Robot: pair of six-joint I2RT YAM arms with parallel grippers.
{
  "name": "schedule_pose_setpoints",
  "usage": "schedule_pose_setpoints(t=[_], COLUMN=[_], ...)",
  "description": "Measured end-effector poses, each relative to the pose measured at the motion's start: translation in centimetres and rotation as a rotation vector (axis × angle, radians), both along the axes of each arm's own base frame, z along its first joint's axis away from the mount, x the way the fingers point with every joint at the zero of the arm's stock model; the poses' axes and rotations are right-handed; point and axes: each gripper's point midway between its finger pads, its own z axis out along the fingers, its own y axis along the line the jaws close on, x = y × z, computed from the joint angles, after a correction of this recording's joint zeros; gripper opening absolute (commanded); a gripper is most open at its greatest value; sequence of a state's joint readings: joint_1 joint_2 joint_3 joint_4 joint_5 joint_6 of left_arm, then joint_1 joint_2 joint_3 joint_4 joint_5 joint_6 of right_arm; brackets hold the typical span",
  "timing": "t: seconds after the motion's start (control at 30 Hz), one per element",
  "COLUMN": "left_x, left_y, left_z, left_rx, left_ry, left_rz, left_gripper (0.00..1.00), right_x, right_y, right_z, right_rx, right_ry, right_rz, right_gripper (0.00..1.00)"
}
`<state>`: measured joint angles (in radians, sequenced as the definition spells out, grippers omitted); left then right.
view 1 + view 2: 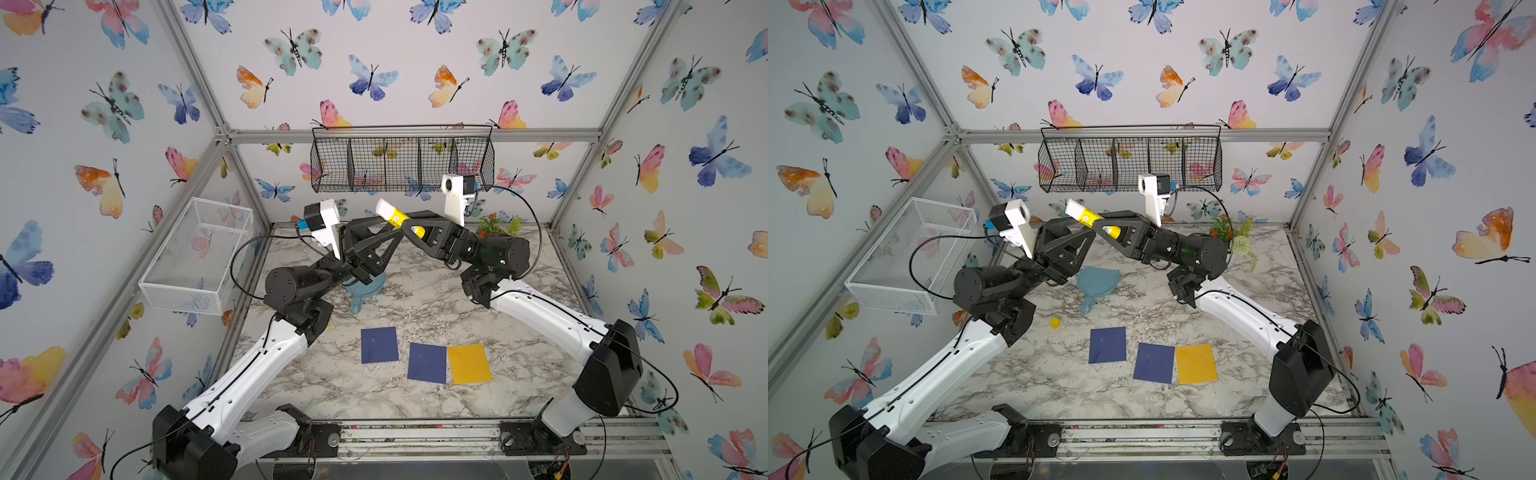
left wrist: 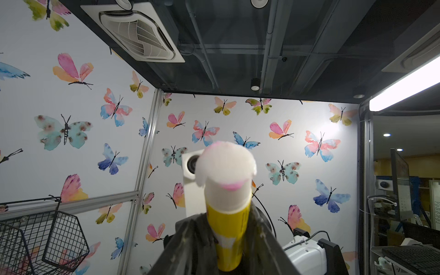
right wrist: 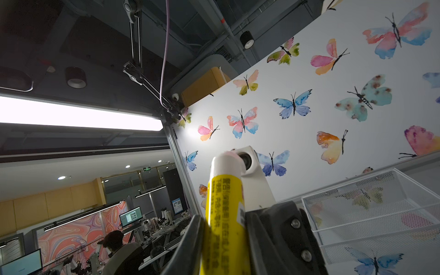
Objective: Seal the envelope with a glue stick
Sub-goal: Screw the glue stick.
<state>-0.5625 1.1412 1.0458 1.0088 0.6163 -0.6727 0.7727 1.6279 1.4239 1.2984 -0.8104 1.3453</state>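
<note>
We hold the glue stick (image 1: 394,216) aloft, clamped in the right gripper (image 1: 409,227), while the left gripper (image 2: 227,247) flanks its base, whether gripping we cannot tell, probably to wind glue out

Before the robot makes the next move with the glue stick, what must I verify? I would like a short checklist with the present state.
1. Cap off the glue stick: ok, white tip bare.
2. Right hand clamped on the stick: ok.
3. Left hand gripping the stick, or only flanking it: cannot tell.
4. Yellow cap clear of the envelopes: ok.
5. Stick over an envelope: not ok; the yellow envelope lies nearer the front.
6. Envelope flap open: cannot tell.
</note>
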Motion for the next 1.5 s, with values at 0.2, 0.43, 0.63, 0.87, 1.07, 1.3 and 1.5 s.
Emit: schedule_pose_setpoints(t=[0.2, 0.43, 0.63, 0.87, 1.07, 1.3, 1.5], left_x=[-1.5, -3.1, -3.7, -5.1, -6.6, -7.7, -8.3], left_y=[0.0, -0.2, -0.5, -0.8, -0.9, -1.0, -1.2], left_z=[0.9, 2.2, 2.6, 3.1, 3.7, 3.6, 3.6], left_rx=[0.01, 0.053, 0.099, 0.14, 0.177, 0.207, 0.231], left_ry=[-0.076, -0.194, -0.268, -0.366, -0.465, -0.521, -0.546], left_rz=[-0.033, -0.044, -0.029, -0.064, -0.11, -0.147, -0.18], left_gripper=[0.43, 0.43, 0.42, 0.41, 0.39, 0.46, 0.47], right_x=[-1.7, -3.5, -4.0, -5.2, -6.7, -7.8, -8.2], right_y=[-0.3, -0.3, -0.4, -0.6, -0.8, -0.8, -0.8], right_z=[0.9, 1.4, 1.5, 1.9, 2.2, 2.1, 1.9], right_rx=[0.03, 0.031, 0.022, 0.015, 0.005, -0.016, -0.028], right_ry=[-0.025, -0.055, -0.067, -0.11, -0.156, -0.186, -0.198], right_rz=[0.083, 0.149, 0.168, 0.197, 0.235, 0.268, 0.285], right_gripper=[0.02, 0.02, 0.02, 0.02, 0.02, 0.02, 0.02])
